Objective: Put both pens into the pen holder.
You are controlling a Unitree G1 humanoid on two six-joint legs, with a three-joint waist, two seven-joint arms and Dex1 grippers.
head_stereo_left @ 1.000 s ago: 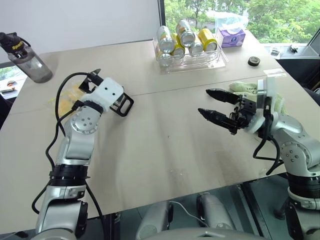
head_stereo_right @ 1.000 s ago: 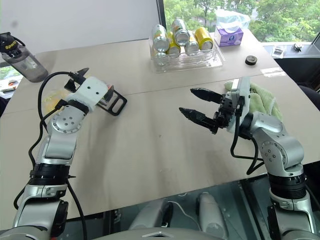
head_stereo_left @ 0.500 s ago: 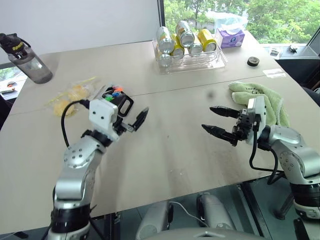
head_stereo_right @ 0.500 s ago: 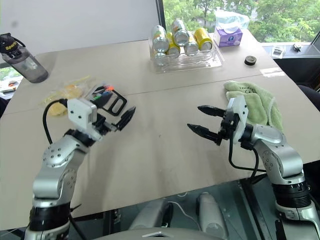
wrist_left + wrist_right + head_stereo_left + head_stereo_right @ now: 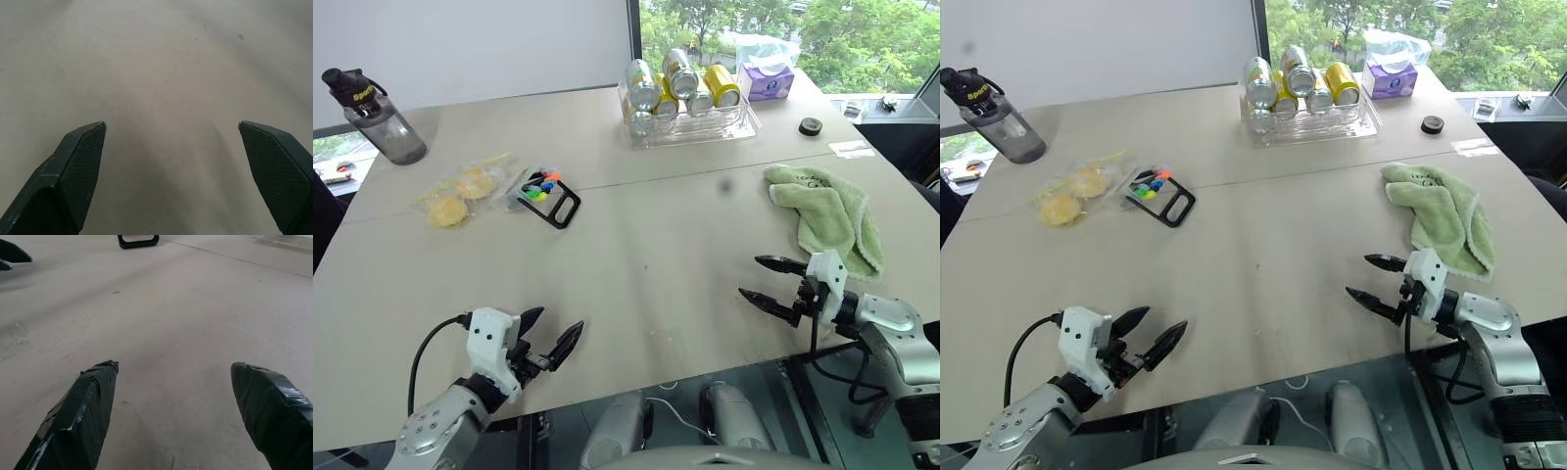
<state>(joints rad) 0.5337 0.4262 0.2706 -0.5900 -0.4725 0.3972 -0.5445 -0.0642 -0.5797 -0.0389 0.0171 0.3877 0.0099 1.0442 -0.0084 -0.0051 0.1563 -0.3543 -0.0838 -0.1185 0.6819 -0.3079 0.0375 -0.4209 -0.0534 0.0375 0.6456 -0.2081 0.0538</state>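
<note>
Bright daylight enters through the rear window (image 5: 783, 29); the pale beige matte surface (image 5: 656, 245) shows soft shadows, wrist views slightly hazy.

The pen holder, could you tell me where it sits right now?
In the left eye view the pen holder lies on the table's left half, just right of the yellow snack bag.

Left gripper (image 5: 551, 338), right gripper (image 5: 764, 279) withdrawn to table's near edge.

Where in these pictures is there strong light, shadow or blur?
Left eye view: the trees in the window look very bright, the table evenly lit. Left wrist view: the table is soft and blurred beyond the sharp fingertips. Right wrist view: the black loop frame of the pen holder is slightly soft.
</note>
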